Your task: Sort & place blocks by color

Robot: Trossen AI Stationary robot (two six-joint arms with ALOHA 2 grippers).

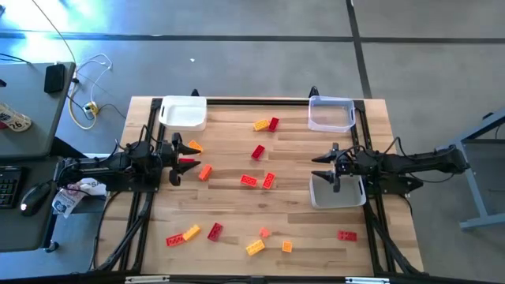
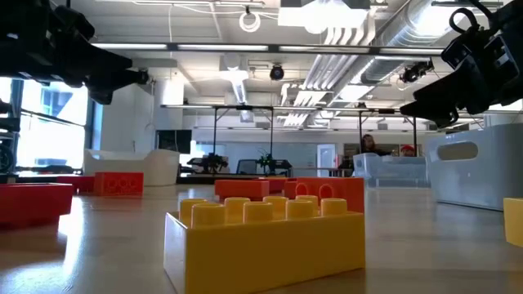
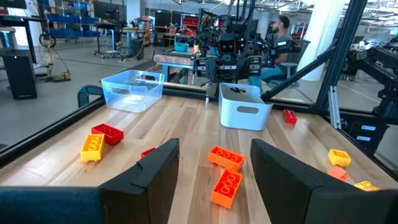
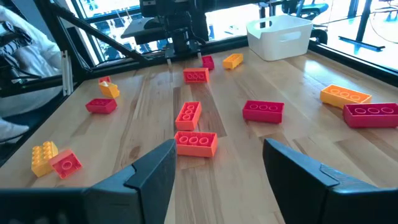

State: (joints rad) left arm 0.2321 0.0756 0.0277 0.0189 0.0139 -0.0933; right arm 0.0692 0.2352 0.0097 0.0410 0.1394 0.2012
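Several red, orange and yellow blocks lie scattered flat on the wooden table: a yellow-orange one (image 1: 260, 125) beside a red one (image 1: 274, 124) at the far middle, a red one (image 1: 258, 152) and two red-orange ones (image 1: 249, 181) in the centre, and more along the near edge, such as a yellow one (image 1: 254, 248) (image 2: 261, 237). My left gripper (image 1: 185, 155) (image 3: 214, 148) hovers open at the table's left side. My right gripper (image 1: 322, 166) (image 4: 219, 149) hovers open at the right side. Both point level toward the table's middle with nothing between their fingers.
A white tray (image 1: 183, 112) stands at the far left corner and a clear tray (image 1: 331, 113) at the far right. Another white tray (image 1: 335, 193) sits under my right wrist. A black frame borders the table. A person sits in the room beyond the table.
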